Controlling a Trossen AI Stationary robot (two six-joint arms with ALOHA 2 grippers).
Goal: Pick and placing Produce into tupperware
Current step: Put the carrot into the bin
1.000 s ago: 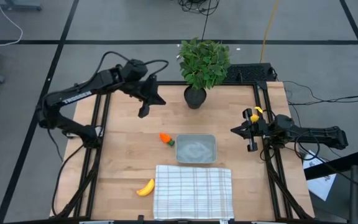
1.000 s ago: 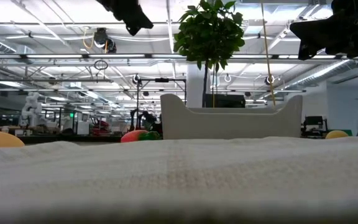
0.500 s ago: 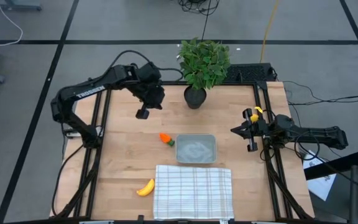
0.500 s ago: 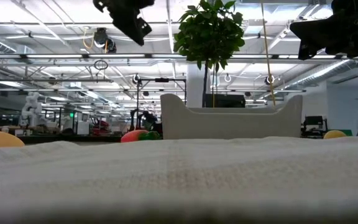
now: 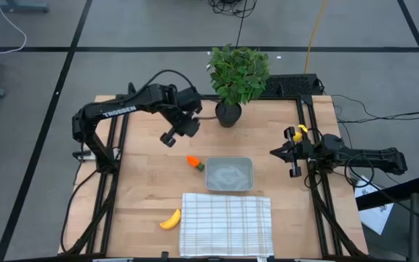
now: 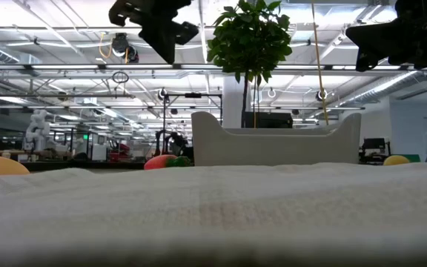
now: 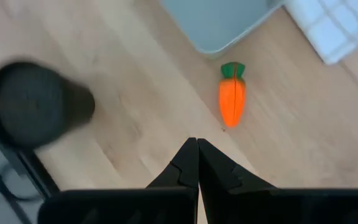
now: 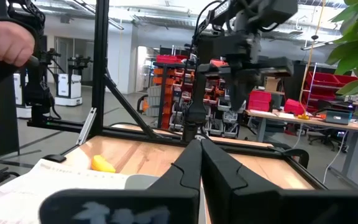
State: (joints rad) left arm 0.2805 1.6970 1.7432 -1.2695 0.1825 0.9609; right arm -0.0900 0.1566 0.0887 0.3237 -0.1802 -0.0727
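Observation:
The orange carrot (image 5: 194,162) with its green top lies on the wooden table just left of the tupperware (image 5: 230,175), a shallow grey container. My left gripper (image 5: 168,138) hangs shut above the table, left of and beyond the carrot (image 7: 232,99), pointing steeply down. The banana (image 5: 171,220) lies near the front, left of the checked cloth. A small round yellow fruit (image 5: 302,129) sits at the right, close to my right arm. My right gripper (image 5: 273,152) waits shut and level near the right edge.
A white checked cloth (image 5: 226,224) lies in front of the tupperware. A leafy plant (image 5: 238,73) in a black pot (image 5: 228,114) stands at the far middle, close to my left arm. A person's hand (image 8: 5,40) shows beyond the table.
My left arm has swung toward the table's right and a little nearer, toward the carrot. Its gripper has tipped from slanting to steeply downward and has rolled about its own axis, staying shut.

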